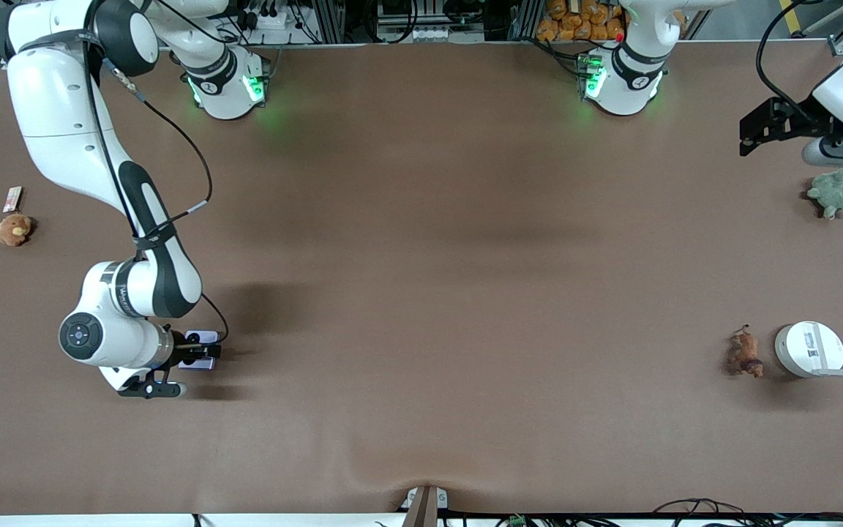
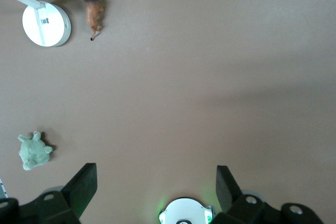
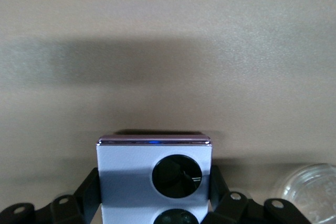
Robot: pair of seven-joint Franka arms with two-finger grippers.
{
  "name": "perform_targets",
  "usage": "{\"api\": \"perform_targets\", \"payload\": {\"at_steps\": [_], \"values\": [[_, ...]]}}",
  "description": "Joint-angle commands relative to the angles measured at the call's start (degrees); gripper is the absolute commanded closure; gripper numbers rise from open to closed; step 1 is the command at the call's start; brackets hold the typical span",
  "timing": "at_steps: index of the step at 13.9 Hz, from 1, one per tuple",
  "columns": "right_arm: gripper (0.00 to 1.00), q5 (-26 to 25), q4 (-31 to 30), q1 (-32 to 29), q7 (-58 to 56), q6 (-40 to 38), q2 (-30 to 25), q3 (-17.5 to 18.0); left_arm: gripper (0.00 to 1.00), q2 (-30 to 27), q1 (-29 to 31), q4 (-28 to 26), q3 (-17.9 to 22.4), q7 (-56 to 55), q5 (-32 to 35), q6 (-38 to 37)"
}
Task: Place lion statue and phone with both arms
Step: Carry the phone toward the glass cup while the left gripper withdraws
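The phone (image 1: 200, 338) is a pale lavender-white square with black camera circles. My right gripper (image 1: 198, 356) is shut on it, low at the table, toward the right arm's end; I cannot tell whether it rests on the table. In the right wrist view the phone (image 3: 155, 169) sits between the fingers (image 3: 89, 187). The lion statue (image 1: 746, 353), small and reddish-brown, lies on the table toward the left arm's end; it also shows in the left wrist view (image 2: 93, 13). My left gripper (image 1: 751, 135) is open and empty, high over the table edge at that end, its jaws (image 2: 155, 174) wide apart.
A white desk lamp (image 1: 809, 349) with a round base stands right beside the lion (image 2: 46, 23). A green plush turtle (image 1: 835, 192) lies under the left gripper's area (image 2: 33, 151). An orange-brown plush (image 1: 14, 229) and a small card (image 1: 13, 197) lie at the right arm's end.
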Motion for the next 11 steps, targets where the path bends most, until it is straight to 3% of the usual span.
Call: {"api": "perform_targets", "payload": {"at_steps": [1, 4, 5, 6, 11], "values": [[1.00, -0.88, -0.57, -0.75, -0.46, -0.24, -0.61, 1.24, 0.00, -0.68, -0.04, 1.06, 0.02, -0.68, -1.13, -1.60], [1.00, -0.88, -1.53, -1.19, -0.38, -0.33, -0.61, 1.24, 0.00, 0.20, -0.13, 2.73, 0.02, -1.39, -0.78, -1.68], [0.59, -0.88, -1.45, -1.01, -0.20, -0.33, -0.61, 1.24, 0.00, 0.20, -0.04, 2.82, 0.02, -1.39, -0.86, -1.68], [0.01, -0.79, -1.36, -0.84, 0.06, -0.15, -0.61, 1.24, 0.00, 0.20, -0.04, 2.74, 0.11, -1.39, -0.95, -1.68], [0.00, -0.97, 0.66, -0.22, -0.38, -2.51, -1.23, 1.24, 0.00, 0.20, -0.04, 3.09, 0.11, -1.39, -1.13, -1.16]]}}
